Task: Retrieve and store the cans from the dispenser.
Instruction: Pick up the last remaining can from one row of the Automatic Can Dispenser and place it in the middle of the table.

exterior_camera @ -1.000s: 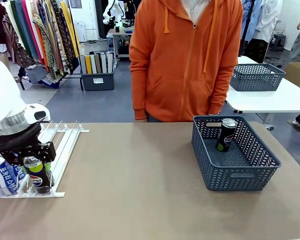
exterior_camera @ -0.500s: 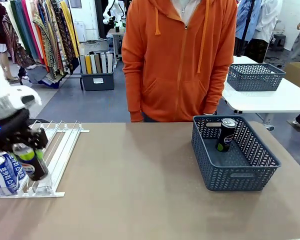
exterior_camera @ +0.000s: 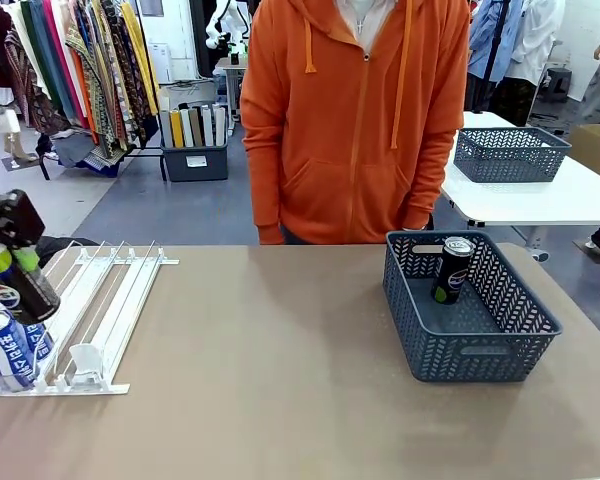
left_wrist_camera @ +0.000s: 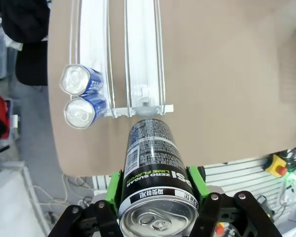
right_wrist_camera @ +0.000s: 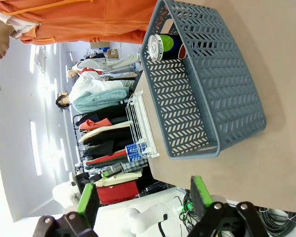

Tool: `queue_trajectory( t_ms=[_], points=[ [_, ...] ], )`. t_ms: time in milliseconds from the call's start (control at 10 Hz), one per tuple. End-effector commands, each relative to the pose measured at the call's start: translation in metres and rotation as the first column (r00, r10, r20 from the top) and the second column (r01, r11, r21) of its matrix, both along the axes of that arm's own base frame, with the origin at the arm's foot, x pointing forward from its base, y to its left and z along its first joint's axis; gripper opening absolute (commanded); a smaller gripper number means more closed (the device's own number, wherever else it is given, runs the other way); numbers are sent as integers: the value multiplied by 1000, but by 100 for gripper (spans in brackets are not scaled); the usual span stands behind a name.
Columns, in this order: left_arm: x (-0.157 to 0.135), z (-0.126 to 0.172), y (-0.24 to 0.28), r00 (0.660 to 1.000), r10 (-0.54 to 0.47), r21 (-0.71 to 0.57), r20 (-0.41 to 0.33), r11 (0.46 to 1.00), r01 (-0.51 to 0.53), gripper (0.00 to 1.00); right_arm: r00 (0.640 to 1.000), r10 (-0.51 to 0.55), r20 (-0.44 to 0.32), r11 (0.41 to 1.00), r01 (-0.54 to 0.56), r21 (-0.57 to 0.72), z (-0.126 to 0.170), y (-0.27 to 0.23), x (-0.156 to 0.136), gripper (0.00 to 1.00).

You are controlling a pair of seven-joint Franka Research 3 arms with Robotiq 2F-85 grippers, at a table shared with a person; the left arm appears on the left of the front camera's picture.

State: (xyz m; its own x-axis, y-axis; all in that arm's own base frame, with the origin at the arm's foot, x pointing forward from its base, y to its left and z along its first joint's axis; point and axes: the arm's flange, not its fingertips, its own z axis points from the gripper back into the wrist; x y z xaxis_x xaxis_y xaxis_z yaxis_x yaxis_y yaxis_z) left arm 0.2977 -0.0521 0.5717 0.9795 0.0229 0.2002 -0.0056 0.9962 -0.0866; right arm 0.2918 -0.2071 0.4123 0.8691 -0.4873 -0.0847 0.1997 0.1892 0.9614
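Observation:
My left gripper point(exterior_camera: 16, 268) is shut on a black can point(exterior_camera: 20, 285) and holds it tilted above the left edge of the white dispenser point(exterior_camera: 115, 285). The left wrist view shows that can point(left_wrist_camera: 154, 168) clamped between the green pads point(left_wrist_camera: 113, 190), over the table just off the stopper end of the rack point(left_wrist_camera: 143, 54). Two blue cans point(exterior_camera: 8, 350) stand at the front of the left lanes, seen from above as silver tops point(left_wrist_camera: 80, 95). Another black can point(exterior_camera: 452, 270) stands in the grey basket point(exterior_camera: 480, 355). My right gripper point(right_wrist_camera: 143, 197) is open, with the basket point(right_wrist_camera: 207, 98) beyond it.
A person in an orange hoodie point(exterior_camera: 355, 120) stands at the far edge of the table, hands down. The tan tabletop point(exterior_camera: 270, 350) lies bare between rack and basket. A second grey basket point(exterior_camera: 510, 152) sits on a white table behind.
My left gripper has lifted the black can out of the rack's front end and carried it up and to the left. The lane's white stopper now shows bare.

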Motion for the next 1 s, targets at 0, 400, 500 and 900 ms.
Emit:
queue_trajectory(
  t_ms=[0, 400, 500, 900],
  points=[
    [16, -16, -2, 1000, 0, 7, 0, 1000, 0, 0, 1000, 6, -6, 1000, -6, 2, 5, -3, -1, 100],
    [16, -16, -2, 1000, 0, 7, 0, 1000, 0, 0, 1000, 6, -6, 1000, -6, 2, 5, -3, -1, 100],
    [18, -26, -2, 1000, 2, 5, -25, 1000, -2, 0, 1000, 6, -6, 1000, -6, 2, 5, -3, -1, 100],
    [53, -44, -198, 971, -230, 69, 58, 972, 226, 0, 1000, 6, -6, 1000, -6, 2, 5, -3, -1, 100]
  ],
)
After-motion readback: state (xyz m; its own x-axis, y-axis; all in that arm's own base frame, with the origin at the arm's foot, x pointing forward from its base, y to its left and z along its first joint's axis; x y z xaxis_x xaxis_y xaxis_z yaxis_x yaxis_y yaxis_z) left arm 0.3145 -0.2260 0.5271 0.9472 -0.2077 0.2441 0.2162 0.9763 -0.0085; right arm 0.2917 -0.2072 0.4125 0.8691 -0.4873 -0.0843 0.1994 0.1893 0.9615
